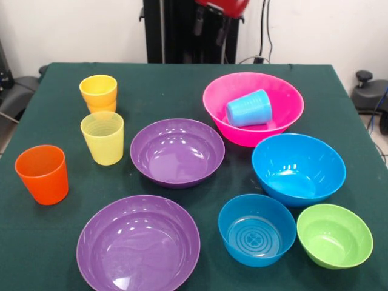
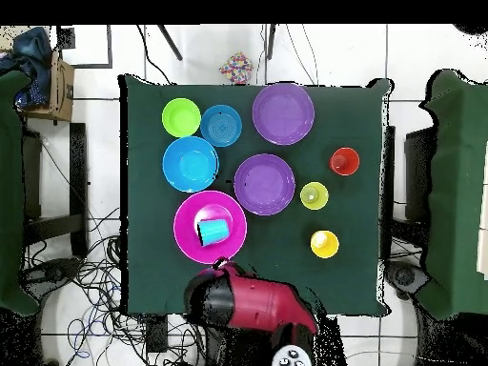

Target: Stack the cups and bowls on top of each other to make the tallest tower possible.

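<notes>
Hardly begun: amber cups (image 1: 99, 92) nested, blue cup (image 1: 248, 108) lying in the pink bowl (image 1: 285, 94); the rest sits apart. Jaws' state: cannot tell.

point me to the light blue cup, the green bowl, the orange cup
light blue cup (image 1: 250, 108): front view, on its side wall.
green bowl (image 1: 334, 235): front view, inside the bowl's base.
orange cup (image 1: 43, 177): front view, on the outer wall.
</notes>
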